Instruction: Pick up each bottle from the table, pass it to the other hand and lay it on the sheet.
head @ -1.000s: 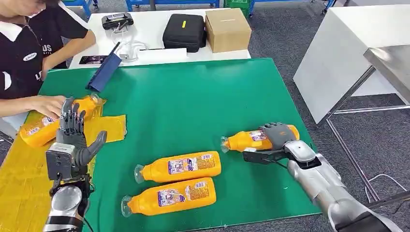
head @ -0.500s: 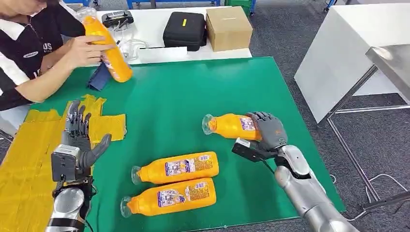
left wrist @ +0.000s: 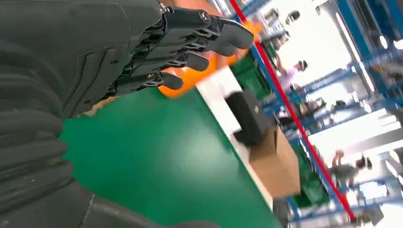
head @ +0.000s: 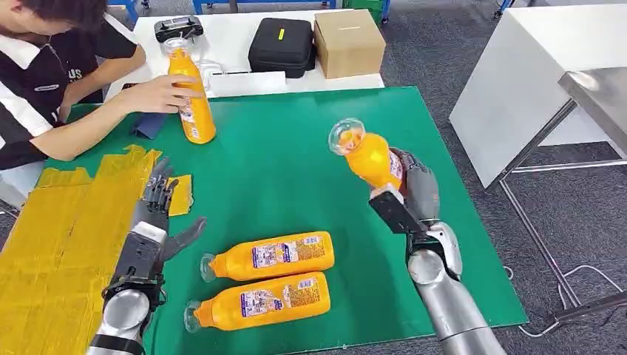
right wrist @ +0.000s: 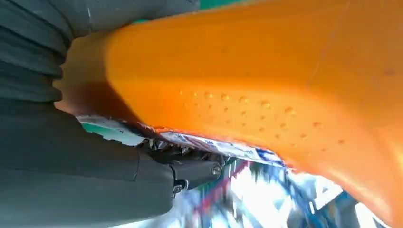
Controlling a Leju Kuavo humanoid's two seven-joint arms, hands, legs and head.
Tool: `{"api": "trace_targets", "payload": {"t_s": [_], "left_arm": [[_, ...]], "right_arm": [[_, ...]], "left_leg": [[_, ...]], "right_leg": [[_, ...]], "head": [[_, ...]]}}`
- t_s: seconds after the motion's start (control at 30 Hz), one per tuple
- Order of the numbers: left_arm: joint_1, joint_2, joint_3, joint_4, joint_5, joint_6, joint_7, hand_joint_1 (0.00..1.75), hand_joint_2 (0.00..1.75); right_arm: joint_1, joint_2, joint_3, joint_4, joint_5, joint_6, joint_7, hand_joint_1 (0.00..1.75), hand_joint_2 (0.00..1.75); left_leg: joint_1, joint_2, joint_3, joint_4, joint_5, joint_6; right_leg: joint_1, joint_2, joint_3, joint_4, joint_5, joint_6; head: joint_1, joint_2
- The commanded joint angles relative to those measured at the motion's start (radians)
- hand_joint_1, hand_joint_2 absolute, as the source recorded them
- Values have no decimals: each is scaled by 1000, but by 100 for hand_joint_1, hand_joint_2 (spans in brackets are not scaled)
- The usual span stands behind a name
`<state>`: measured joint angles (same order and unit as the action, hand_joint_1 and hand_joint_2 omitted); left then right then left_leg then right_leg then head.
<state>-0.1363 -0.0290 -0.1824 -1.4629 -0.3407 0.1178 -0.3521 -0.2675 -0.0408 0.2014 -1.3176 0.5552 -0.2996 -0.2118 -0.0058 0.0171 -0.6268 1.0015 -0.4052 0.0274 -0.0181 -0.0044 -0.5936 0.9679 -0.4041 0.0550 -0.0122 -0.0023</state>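
Note:
My right hand (head: 414,194) grips an orange bottle (head: 366,156) and holds it up above the green mat, its clear cap pointing up and to the left. The same bottle (right wrist: 266,85) sits close against the right hand (right wrist: 71,156) in the right wrist view. Two more orange bottles (head: 270,256) (head: 259,299) lie side by side on the mat near the front. My left hand (head: 151,225) (left wrist: 95,57) is open with fingers spread, at the edge of the yellow sheet (head: 52,244). A person's hand stands a fourth orange bottle (head: 190,92) upright at the back left.
The green mat (head: 296,148) covers the table. Behind it a white table holds a black case (head: 281,46), a cardboard box (head: 349,43) and a black device (head: 179,28). A blue cloth (head: 148,124) lies by the person's arm. White furniture (head: 517,81) stands to the right.
My right hand has lifted its bottle off the mat and tilted it upward. My left hand moved right. The person took a bottle off the sheet and stood it at the back.

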Motion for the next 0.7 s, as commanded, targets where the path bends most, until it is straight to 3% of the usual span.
{"api": "trace_targets", "payload": {"t_s": [0.03,0.7], "left_arm": [[-119,31,-138,130,-26,-30,2,0,175],[-120,36,-144,127,-26,-32,3,0,175]], "right_arm": [[-58,120,94,72,-242,227,-74,175,175],[-61,113,112,73,-263,253,-77,175,175]], "left_leg": [[2,0,5,1,-2,-3],[1,-1,2,0,0,-2]], "right_leg": [[2,2,4,1,-2,-4],[1,0,2,0,-1,-2]], "head": [[0,0],[0,0]]}}
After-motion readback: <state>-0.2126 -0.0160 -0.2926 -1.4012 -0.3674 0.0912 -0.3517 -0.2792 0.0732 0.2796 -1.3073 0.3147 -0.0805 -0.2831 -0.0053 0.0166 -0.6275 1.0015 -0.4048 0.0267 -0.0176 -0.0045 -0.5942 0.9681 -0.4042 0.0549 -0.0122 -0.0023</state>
